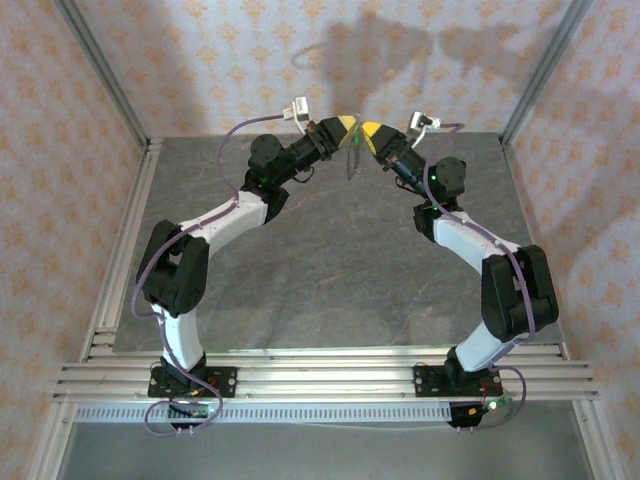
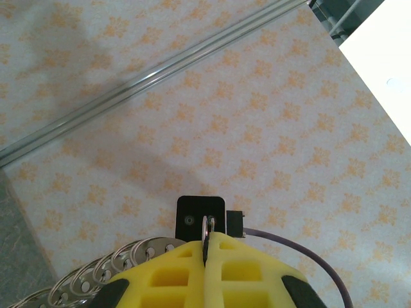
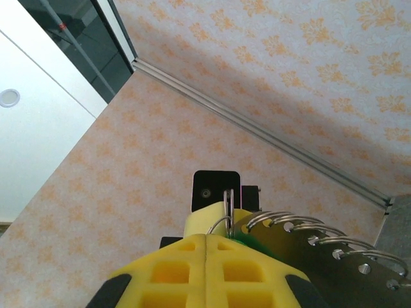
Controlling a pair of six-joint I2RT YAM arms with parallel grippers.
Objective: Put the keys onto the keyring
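Jaws, left: the left gripper (image 2: 207,249) is closed, yellow fingers (image 2: 247,269) pressed together, with a thin silvery wire loop (image 2: 207,228) pinched edge-on in the seam at their tips.
Jaws, right: the right gripper (image 3: 205,240) is closed too, its yellow pads meeting along one line; I cannot tell whether anything sits between them.
Meeting point: in the top view both arms are raised and bent inward, and the two yellow tips come together high over the far part of the grey table (image 1: 330,290).
Key: its green head (image 3: 248,242) peeps out just right of the right fingertips, tucked against the metal strip; the blade is hidden. From above, a green speck hangs just under the joined tips.
Keyring: a silvery strip (image 3: 321,263) with a row of holes, each carrying a wire ring, runs off to the lower right of the right wrist view. The left wrist view shows the same row curving off to the lower left (image 2: 96,277).
Loop by right tips: a wire loop stands upright just beyond the right fingers, beside the green head; I cannot tell whether it belongs to the strip's row.
Beyond the tips: each wrist view shows a black block (image 2: 201,214) straight ahead; a purple cable (image 2: 308,256) trails from it in the left view.
Backdrop: orange-patterned wallpaper crossed by an aluminium rail (image 2: 148,76).
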